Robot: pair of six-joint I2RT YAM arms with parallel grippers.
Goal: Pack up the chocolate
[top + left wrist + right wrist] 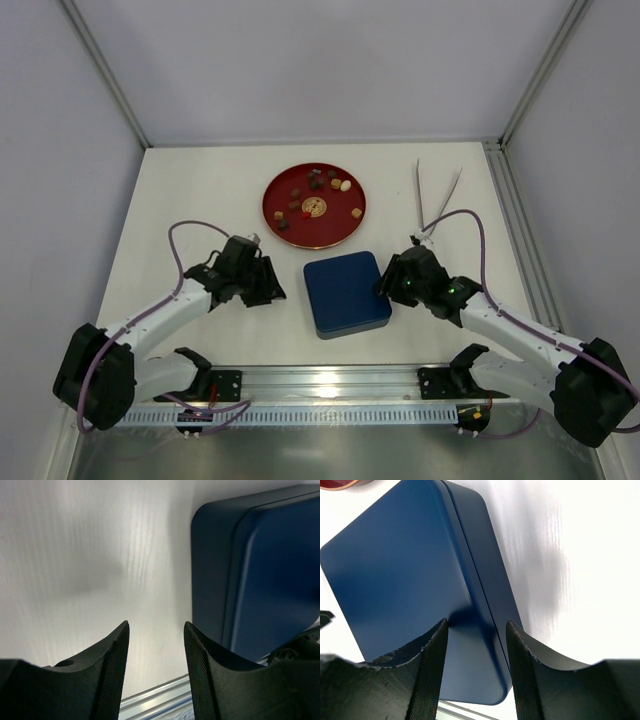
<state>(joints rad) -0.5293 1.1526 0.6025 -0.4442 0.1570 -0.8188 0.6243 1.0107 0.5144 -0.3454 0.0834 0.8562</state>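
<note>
My 2 tools gape empty: right tool (476, 625) astride the box's (345, 293) edge, left tool (156, 627) beside it. The chocolate (316, 183) sits on the plate (266, 205). Clamping below the seam could drag the whole box instead of opening it.

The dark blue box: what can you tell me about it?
The dark blue box is a flat, square case with rounded corners and a matte lid, closed, with a seam running around its side. It lies flat on the white table, apart from the red plate behind it. The right end effector hovers open over its right edge; contact cannot be told.
</note>
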